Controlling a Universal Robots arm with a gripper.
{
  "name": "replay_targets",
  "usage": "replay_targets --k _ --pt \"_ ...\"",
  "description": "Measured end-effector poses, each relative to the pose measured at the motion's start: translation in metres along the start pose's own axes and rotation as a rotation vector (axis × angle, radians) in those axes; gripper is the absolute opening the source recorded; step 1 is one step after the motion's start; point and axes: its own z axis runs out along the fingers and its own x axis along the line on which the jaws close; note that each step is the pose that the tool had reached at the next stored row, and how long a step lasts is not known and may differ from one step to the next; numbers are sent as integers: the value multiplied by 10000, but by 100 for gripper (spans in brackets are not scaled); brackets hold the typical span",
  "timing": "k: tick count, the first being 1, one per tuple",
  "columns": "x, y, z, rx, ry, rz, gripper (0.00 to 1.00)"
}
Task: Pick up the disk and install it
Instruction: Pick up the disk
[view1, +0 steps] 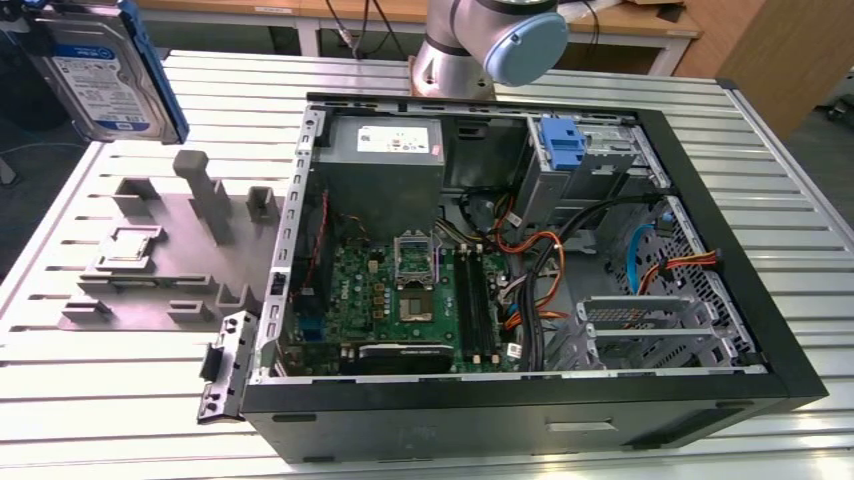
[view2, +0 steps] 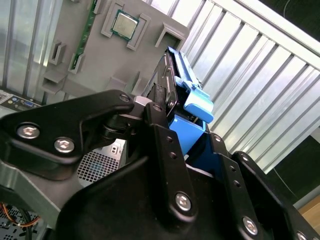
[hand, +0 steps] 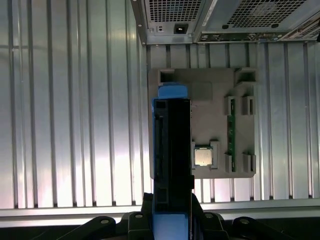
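Note:
The disk (view1: 100, 70) hangs in the air at the exterior view's top left, above the slatted table, its white-and-blue label facing the camera. In both wrist views my gripper (view2: 172, 117) is shut on it. Black fingers (view2: 160, 145) clamp the disk's (view2: 172, 82) flat sides, and its blue bracket (view2: 197, 105) sticks out past them. In the first wrist view the disk (hand: 172, 145) shows edge-on, high over the grey fixture plate (hand: 210, 97), with the gripper (hand: 172, 212) around its near end.
The open computer case (view1: 334, 405) lies on the table with motherboard, cables, a power-supply box (view1: 384, 140), a blue-latched cage (view1: 561, 145) and a silver bay (view1: 654, 330). The fixture plate (view1: 147, 300) carries a processor chip (hand: 202, 156). The arm's base (view1: 481, 45) stands behind the case.

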Motion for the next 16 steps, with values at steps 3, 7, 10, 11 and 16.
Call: replay_targets --k 3,7,10,11,16 --pt "0 0 -1 -1 1 0 37" --pt "0 0 -5 0 0 0 37" --pt "0 0 -9 1 0 0 37" --pt "0 0 -10 0 0 0 37" --pt "0 0 -24 0 0 0 37"
